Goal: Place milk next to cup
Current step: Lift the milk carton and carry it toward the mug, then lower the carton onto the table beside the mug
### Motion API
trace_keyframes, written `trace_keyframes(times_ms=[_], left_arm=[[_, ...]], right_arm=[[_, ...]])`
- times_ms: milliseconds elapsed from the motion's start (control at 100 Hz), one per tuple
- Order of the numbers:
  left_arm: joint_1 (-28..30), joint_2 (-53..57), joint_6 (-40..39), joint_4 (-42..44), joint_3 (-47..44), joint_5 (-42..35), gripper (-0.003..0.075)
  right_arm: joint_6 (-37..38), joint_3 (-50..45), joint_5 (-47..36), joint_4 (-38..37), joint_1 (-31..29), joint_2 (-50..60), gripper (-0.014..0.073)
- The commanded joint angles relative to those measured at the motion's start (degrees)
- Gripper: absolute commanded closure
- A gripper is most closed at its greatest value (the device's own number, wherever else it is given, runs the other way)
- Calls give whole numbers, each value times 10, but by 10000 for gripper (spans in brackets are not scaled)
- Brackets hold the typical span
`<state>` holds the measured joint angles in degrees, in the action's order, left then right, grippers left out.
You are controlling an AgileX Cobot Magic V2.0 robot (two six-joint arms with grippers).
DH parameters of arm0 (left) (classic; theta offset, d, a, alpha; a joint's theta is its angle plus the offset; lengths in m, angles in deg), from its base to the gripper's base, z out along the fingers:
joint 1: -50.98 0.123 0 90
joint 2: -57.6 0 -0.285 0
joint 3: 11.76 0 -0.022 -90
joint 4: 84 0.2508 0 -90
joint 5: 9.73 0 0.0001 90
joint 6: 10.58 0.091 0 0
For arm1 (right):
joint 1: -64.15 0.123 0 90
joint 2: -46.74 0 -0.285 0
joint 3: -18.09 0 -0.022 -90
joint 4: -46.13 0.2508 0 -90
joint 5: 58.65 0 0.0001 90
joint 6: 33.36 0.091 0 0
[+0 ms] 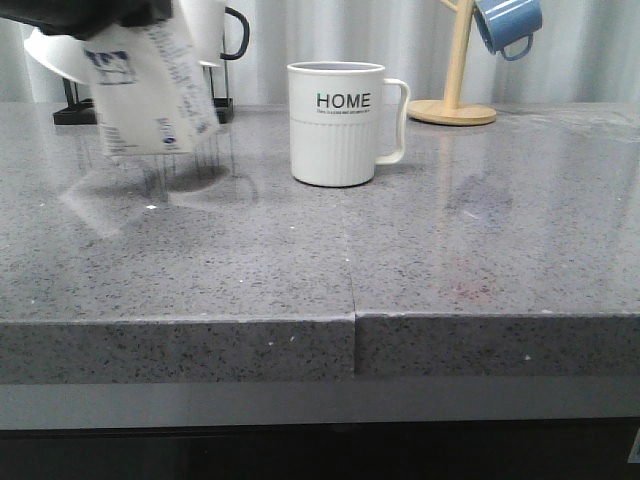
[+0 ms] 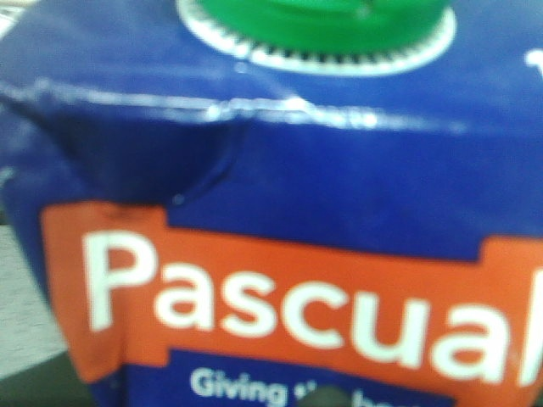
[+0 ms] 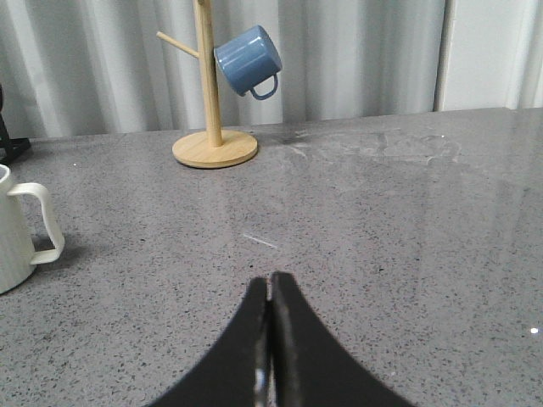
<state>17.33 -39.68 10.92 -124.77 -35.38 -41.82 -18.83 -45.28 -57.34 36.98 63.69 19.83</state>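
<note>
The milk [image 1: 150, 90] is a white carton, blurred and tilted, held in the air above the table at the far left, well left of the cup. Its blue top with a green cap and an orange "Pascual" band fills the left wrist view [image 2: 280, 212]. My left gripper [image 1: 105, 18] is a dark shape on the carton's top, shut on it; its fingers are hidden. The cup [image 1: 335, 125], white and ribbed with "HOME" lettering, stands upright mid-table with its handle to the right; its handle side shows in the right wrist view [image 3: 17, 229]. My right gripper [image 3: 270, 288] is shut and empty above bare table.
A wooden mug tree [image 1: 455, 70] with a blue mug [image 1: 508, 22] stands at the back right, also in the right wrist view [image 3: 208, 93]. A black rack with a white, black-handled mug [image 1: 215, 30] is at the back left. The table's front edge [image 1: 350, 320] is near.
</note>
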Motion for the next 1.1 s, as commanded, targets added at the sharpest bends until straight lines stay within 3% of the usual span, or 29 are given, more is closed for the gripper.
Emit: trace_keyframes(times_ms=[0,150,520,1090], left_arm=[[-23,15,28,7,59,-151,656],[-44,-17,87,-48,92,-169,656],[-69,-52,87,-76,98,-210,656],[-82,-65,90,-110,98,-213,656]], right_arm=[[0,14,-41,-7,-3,-1,715],[0,14,-41,-7,-3,-1,715],[0,14,-41,-7,-3,-1,715],[0,14,-41,-7,-3,-1,715]])
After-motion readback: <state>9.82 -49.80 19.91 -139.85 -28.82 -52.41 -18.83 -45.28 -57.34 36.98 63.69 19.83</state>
